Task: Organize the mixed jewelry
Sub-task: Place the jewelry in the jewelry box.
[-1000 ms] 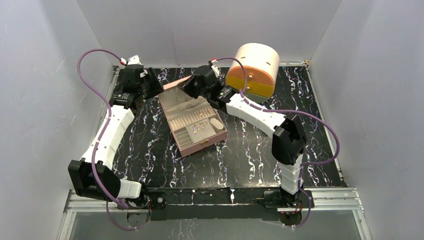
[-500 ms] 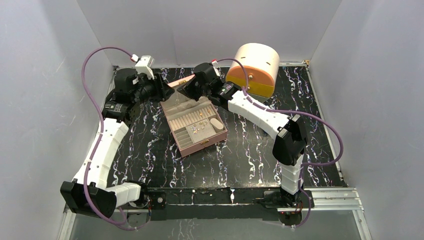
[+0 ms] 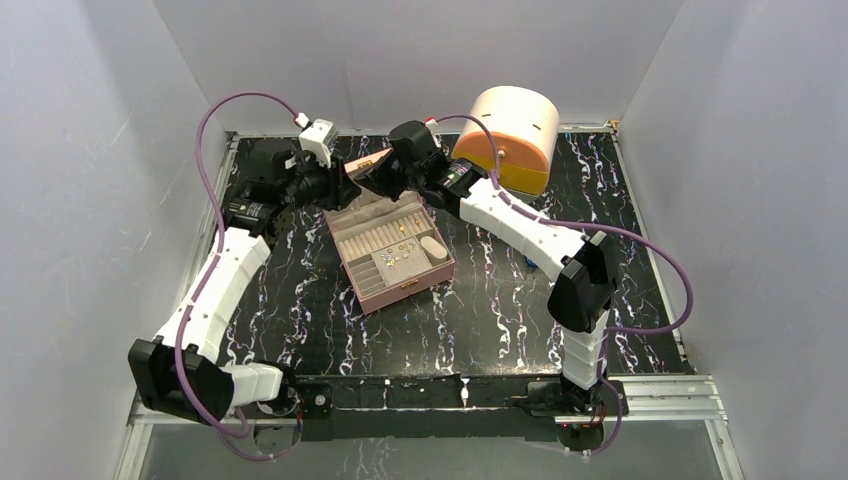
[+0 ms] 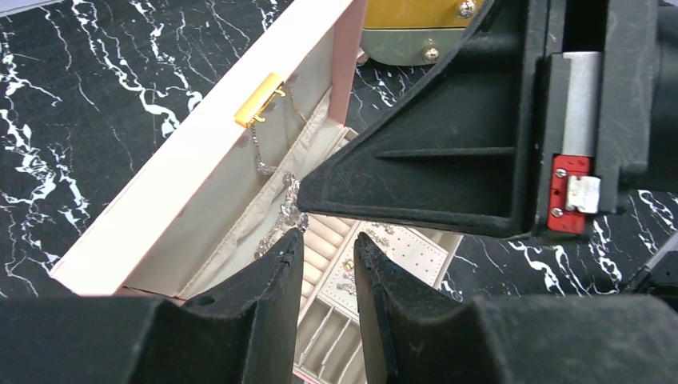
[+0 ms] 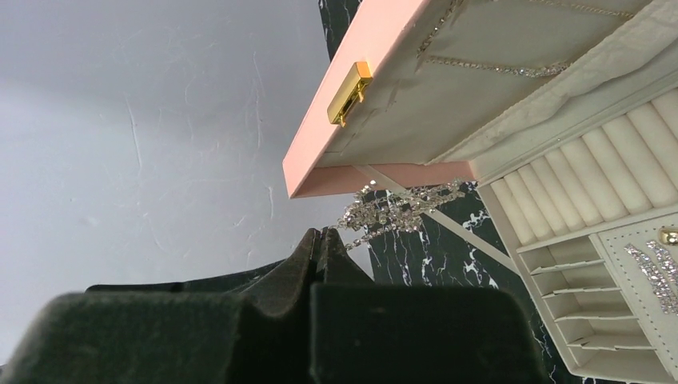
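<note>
The pink jewelry box point(image 3: 405, 285) lies open, its lid point(image 3: 362, 166) raised at the back. Tiny gold and silver pieces of the mixed jewelry point(image 3: 399, 250) sit on its pad. In the right wrist view my right gripper point(image 5: 324, 233) is shut on a sparkling silver chain point(image 5: 400, 203) that hangs below the lid's edge point(image 5: 376, 172). My left gripper point(image 4: 328, 237) is open with a narrow gap and nothing between its fingers. Its left fingertip point(image 4: 289, 244) is right by the same chain point(image 4: 289, 210), in front of the lid's cream lining point(image 4: 240, 200). From above, both grippers point(image 3: 335, 186) point(image 3: 364, 180) meet at the lid.
A round cream and orange box point(image 3: 508, 127) stands at the back right. A small blue object point(image 3: 530, 263) peeks out under the right arm. The right gripper's black body point(image 4: 456, 144) fills the space just above my left fingers. White walls close in on three sides.
My left arm has moved a little to the right beside the box lid, and its jaws have narrowed. The right gripper stays shut at the lid, shifted slightly toward the front.
</note>
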Controlling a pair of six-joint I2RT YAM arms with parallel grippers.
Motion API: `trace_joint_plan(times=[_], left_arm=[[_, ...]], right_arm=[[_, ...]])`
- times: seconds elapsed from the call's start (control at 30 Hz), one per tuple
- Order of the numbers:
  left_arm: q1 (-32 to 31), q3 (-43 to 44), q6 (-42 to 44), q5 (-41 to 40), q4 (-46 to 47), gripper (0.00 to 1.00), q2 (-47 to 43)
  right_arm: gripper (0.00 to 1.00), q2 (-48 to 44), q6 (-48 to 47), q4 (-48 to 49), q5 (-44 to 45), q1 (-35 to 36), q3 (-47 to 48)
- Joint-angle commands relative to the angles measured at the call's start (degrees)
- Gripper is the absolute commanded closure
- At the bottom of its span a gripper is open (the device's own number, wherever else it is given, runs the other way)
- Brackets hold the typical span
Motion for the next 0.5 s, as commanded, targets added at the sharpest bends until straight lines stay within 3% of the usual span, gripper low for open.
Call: trace_joint_plan(times=[0.0,0.27,0.47], left_arm=[[-0.6,-0.9,1.7,-2.9,2.5,0.71,-0.4],[-1.4,-6.3,0.4,-7.3,10.2,0.70,-3.6],[-1.4,-8.6,-1.1,-5.9,13.4,0.70,-4.7]], right_arm=[[1.00,-4.3,1.2,1.7,-0.4,-0.5,1.4],[1.00,-5.4,1.6,3.4,-0.8,-0.7,-0.3],[1.00,-6.1,2.0,4.7,-1.4,-0.6,-1.7]])
